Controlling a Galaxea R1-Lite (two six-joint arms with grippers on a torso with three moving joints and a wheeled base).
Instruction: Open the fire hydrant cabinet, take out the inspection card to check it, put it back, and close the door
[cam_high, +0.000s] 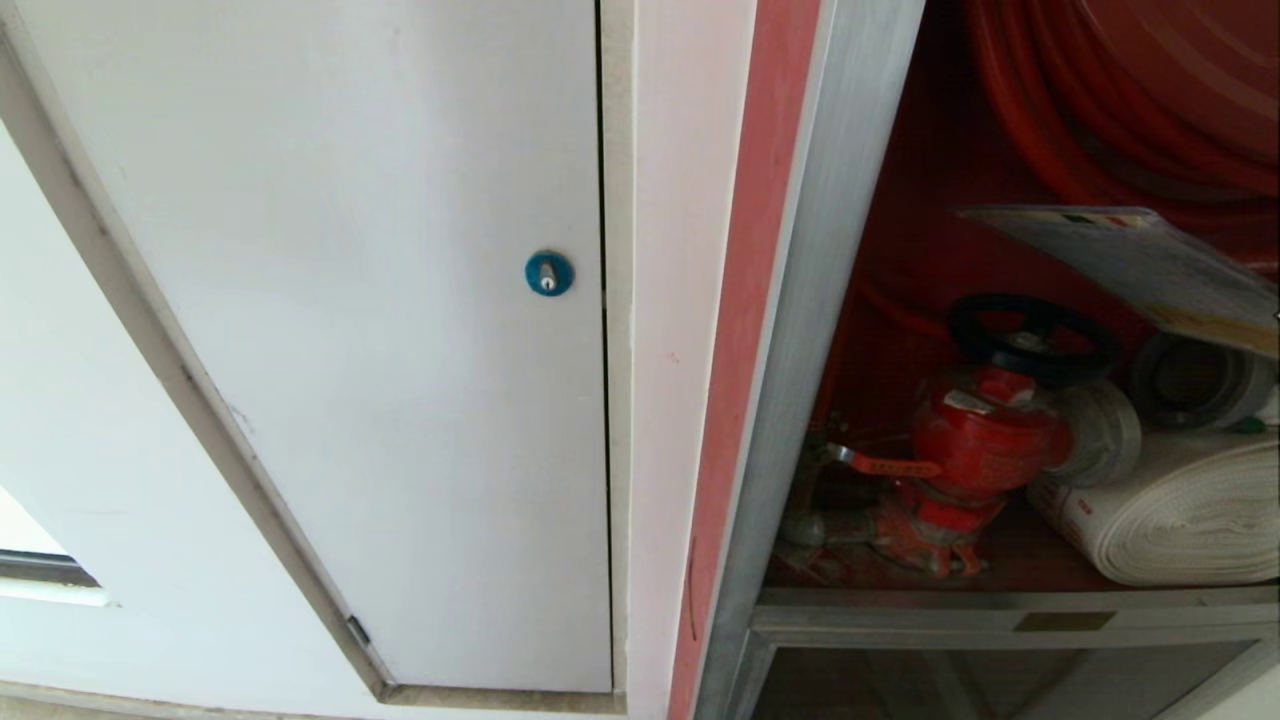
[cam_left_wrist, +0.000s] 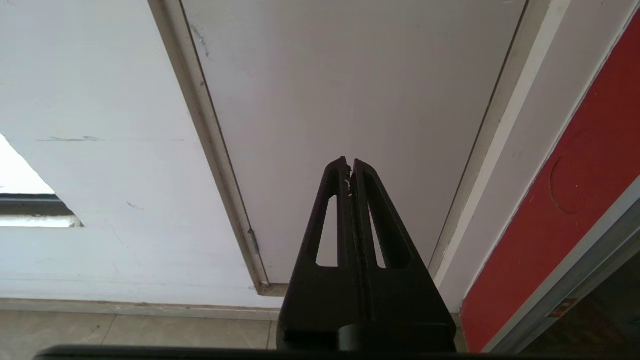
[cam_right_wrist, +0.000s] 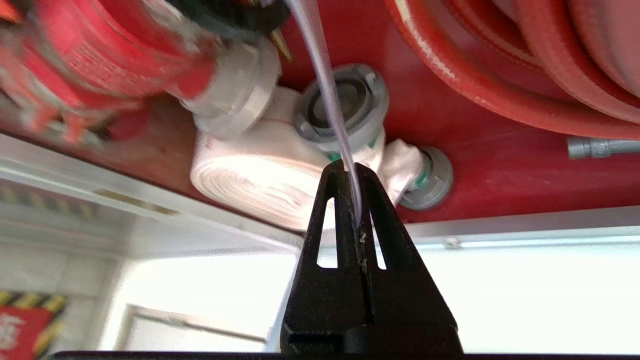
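Your right gripper (cam_right_wrist: 352, 172) has its fingers clamped on the inspection card (cam_high: 1140, 265), held tilted inside the open fire hydrant cabinet (cam_high: 830, 300), above the red valve (cam_high: 985, 430). Your left gripper (cam_left_wrist: 349, 167) is closed, empty, facing the white panel (cam_left_wrist: 350, 90).

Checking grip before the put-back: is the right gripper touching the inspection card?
Touching. The right wrist view shows the right gripper with its jaws shut on the thin edge of the inspection card, which runs straight down between them with no gap.

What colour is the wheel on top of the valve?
Black. The wheel sits atop the red valve, best in the head view.
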